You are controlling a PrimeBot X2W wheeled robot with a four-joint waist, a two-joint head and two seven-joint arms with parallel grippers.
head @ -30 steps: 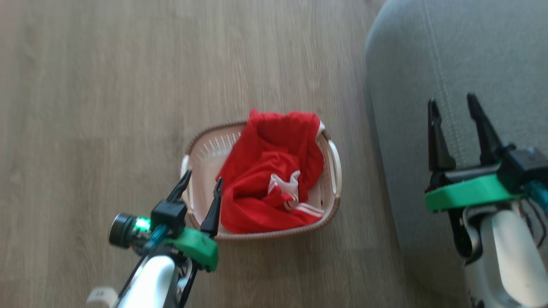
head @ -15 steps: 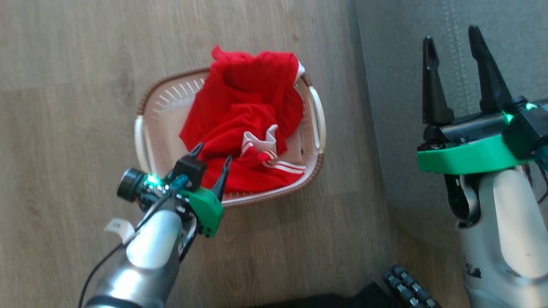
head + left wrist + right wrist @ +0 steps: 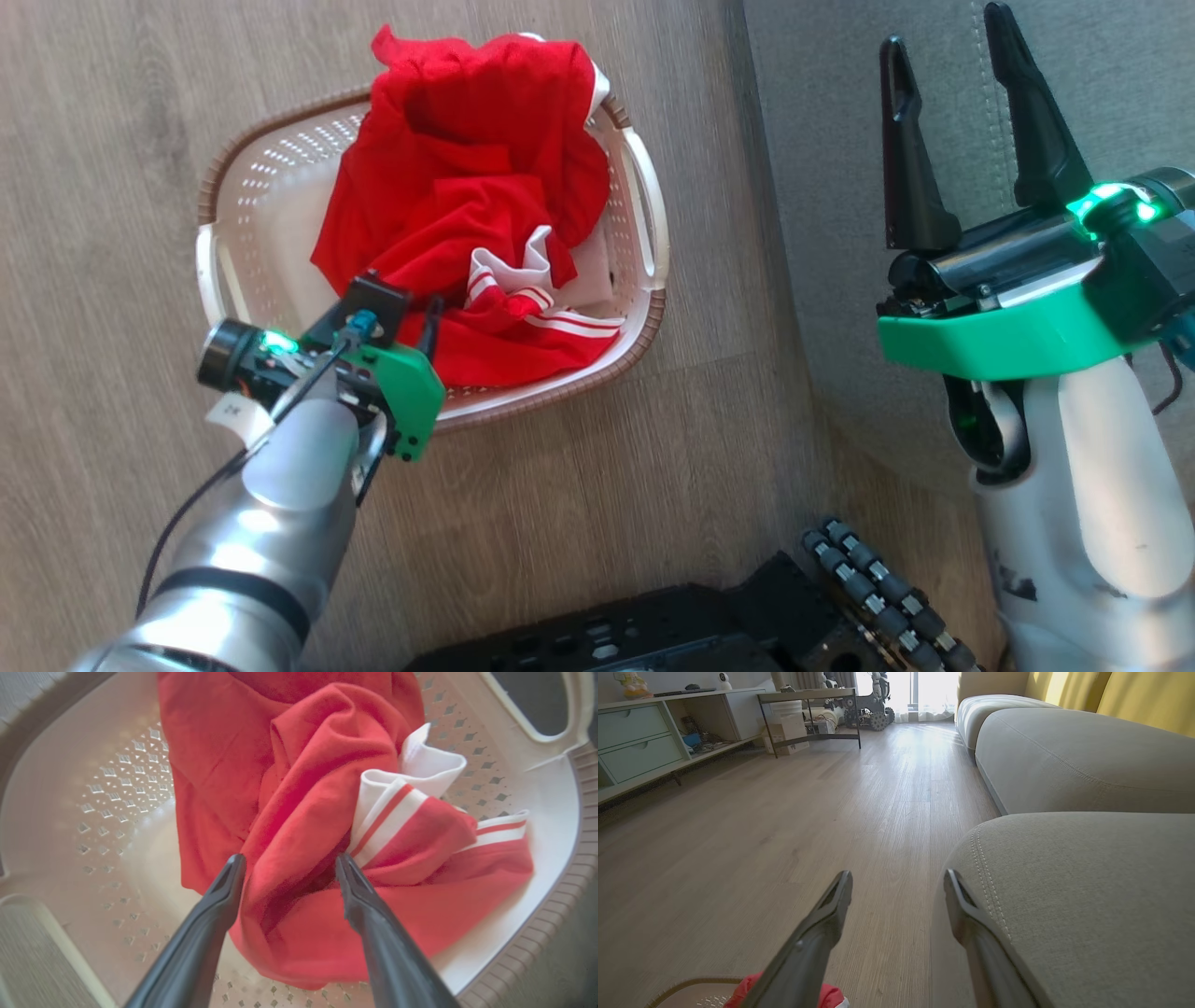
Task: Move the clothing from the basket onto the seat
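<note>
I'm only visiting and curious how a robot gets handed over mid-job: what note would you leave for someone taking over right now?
The left gripper: jaws open, down in the basket, one on either side of a fold of the red clothing; nothing gripped.
The right gripper: jaws open and empty, held over the edge of the grey seat.
Things: the clothing lies bunched in the basket, which stands on the wood floor beside the seat.
Done: nothing moved onto the seat, as far as shows.
Left: close on the clothing, lift it, lay it on the seat, then repeat for whatever remains.
</note>
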